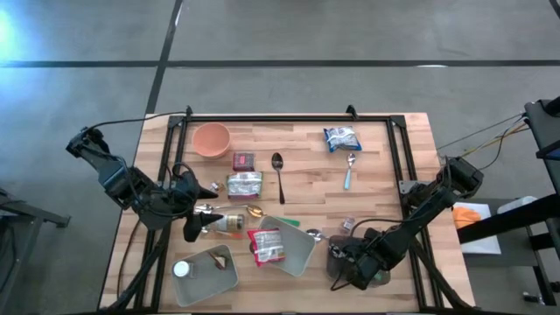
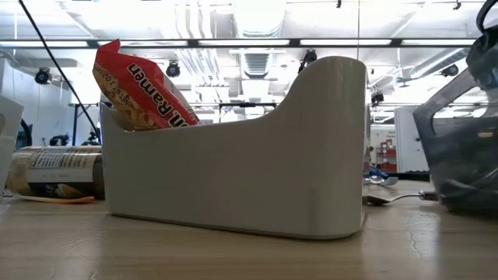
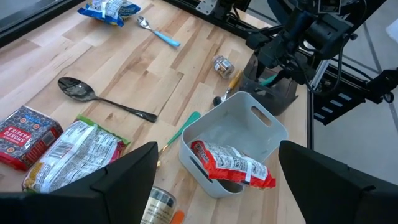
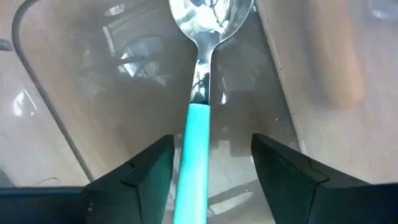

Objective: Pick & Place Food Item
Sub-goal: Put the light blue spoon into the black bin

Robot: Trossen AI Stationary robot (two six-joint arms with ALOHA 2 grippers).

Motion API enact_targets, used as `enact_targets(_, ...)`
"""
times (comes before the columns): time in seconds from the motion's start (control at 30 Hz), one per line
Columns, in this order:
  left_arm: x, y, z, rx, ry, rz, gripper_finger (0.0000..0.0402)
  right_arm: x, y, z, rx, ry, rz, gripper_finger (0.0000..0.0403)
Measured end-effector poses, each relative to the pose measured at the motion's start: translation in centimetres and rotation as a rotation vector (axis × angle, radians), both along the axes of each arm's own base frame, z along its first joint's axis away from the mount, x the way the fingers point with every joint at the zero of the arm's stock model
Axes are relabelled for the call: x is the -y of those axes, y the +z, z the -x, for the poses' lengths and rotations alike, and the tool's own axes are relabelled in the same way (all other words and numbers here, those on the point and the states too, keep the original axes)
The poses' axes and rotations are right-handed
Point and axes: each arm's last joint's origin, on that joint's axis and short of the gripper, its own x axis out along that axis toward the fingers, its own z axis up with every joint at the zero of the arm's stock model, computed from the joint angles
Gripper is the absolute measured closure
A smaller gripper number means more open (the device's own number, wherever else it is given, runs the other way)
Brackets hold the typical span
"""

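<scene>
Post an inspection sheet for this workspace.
Surface: light wooden table, nothing spilled that shows.
Job's things: red ramen packet lying in pale grey plastic bin; teal-handled metal spoon inside dark translucent container.
Clutter: terracotta bowl, blue snack bag, black spoon, silver-green pouch, second teal-handled spoon.
Grippers: left gripper open, facing the bin; right gripper open, down in the container, fingers either side of the spoon handle.
Cables: black cable at left; thin wires at right.
Surroundings: grey floor; nobody seen.
</scene>
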Motion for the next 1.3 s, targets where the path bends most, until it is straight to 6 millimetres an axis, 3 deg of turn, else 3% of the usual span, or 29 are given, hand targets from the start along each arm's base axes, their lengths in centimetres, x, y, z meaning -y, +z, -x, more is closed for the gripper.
enact_targets(0.47,0.0,0.0,0.0,-0.008,-0.012,0.000,0.0061,-1.2,3.7,-1.1,0.002,0.069,0.003,0.0186)
enact_targets(0.73,0.1,-0.1,0.0,-0.022,-0.033,0.023,0.0061,-1.1,8.2,-1.6,0.020,-0.032,0.125,0.0186)
enact_targets(0.9,0.1,0.0,0.0,-0.018,-0.029,0.031,0.0061,-0.5,11.4,-1.6,0.106,-0.193,0.260,0.0186)
enact_targets(1.1,0.2,0.1,-0.1,-0.007,-0.034,0.046,0.0061,1.6,13.3,-1.4,0.168,-0.438,0.265,0.0186)
enact_targets(1.3,0.3,0.1,-0.1,-0.008,-0.041,0.051,0.0061,5.9,14.2,-0.9,0.180,-0.635,0.229,0.0186)
